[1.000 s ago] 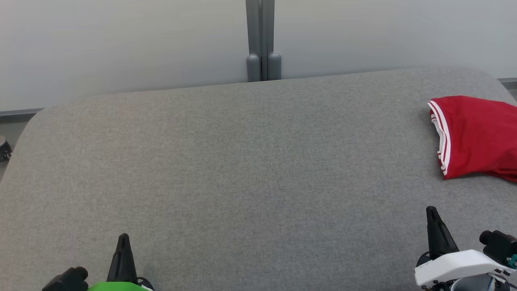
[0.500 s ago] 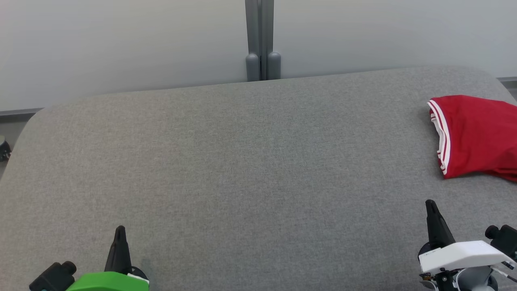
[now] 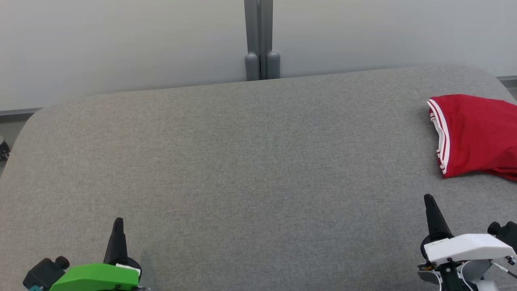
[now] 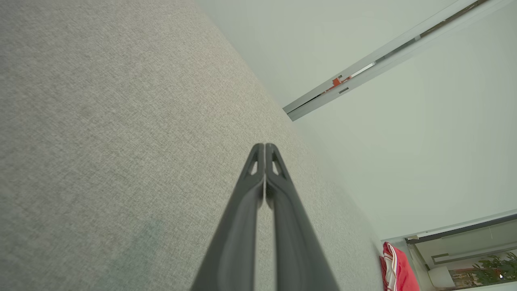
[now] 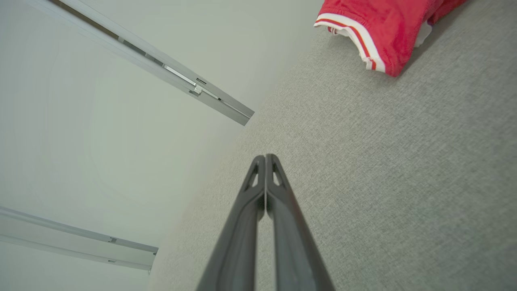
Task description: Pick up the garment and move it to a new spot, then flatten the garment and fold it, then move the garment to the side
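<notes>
The garment [image 3: 476,135] is red with white-striped trim, lying bunched at the right edge of the grey padded table [image 3: 250,161]; part of it runs off the head view. It also appears as the garment [image 5: 383,28] at the top of the right wrist view and the garment [image 4: 398,273] at the lower right of the left wrist view. My right gripper [image 3: 428,200] stands shut and empty near the front right, short of the garment. My left gripper [image 3: 118,223] stands shut and empty at the front left, far from it. Both show tips pressed together: left gripper [image 4: 264,146], right gripper [image 5: 265,157].
A pale wall with a grey post [image 3: 261,40] rises behind the table's far edge. The table's rounded corners fall away at far left and far right. A wide stretch of bare grey cloth lies between the grippers and the far edge.
Both grippers have crept forward, up the head view, staying shut. The garment has not moved.
</notes>
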Available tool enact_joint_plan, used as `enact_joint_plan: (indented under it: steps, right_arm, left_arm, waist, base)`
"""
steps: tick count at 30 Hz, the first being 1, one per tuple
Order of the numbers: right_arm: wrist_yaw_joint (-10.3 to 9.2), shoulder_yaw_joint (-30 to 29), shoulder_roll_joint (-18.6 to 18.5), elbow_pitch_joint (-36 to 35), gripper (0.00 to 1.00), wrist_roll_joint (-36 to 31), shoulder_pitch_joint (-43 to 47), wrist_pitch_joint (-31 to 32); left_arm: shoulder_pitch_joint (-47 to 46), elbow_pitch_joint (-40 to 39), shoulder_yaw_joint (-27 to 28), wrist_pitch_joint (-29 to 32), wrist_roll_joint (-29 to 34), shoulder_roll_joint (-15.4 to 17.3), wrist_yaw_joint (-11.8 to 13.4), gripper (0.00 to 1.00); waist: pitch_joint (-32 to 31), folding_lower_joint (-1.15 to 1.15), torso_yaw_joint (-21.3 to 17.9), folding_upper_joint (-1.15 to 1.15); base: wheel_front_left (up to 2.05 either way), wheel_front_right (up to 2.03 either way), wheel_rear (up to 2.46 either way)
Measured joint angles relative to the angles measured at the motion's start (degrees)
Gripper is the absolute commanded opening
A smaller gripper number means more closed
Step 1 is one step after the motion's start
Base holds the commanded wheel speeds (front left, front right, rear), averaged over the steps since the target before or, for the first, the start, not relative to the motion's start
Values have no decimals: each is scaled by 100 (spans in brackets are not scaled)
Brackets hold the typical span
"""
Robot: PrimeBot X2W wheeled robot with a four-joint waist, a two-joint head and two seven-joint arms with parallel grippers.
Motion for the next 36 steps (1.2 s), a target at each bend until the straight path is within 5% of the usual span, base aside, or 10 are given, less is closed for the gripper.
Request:
enact_joint_plan:
  steps: [36]
  right_arm:
    - [-4, -69, 9, 88, 0, 2143, -347, 524]
  left_arm:
    - [-413, 141, 278, 536, -1950, 13, -253, 0]
  waist:
    - [18, 0, -24, 0]
  base:
    - [0, 0, 0]
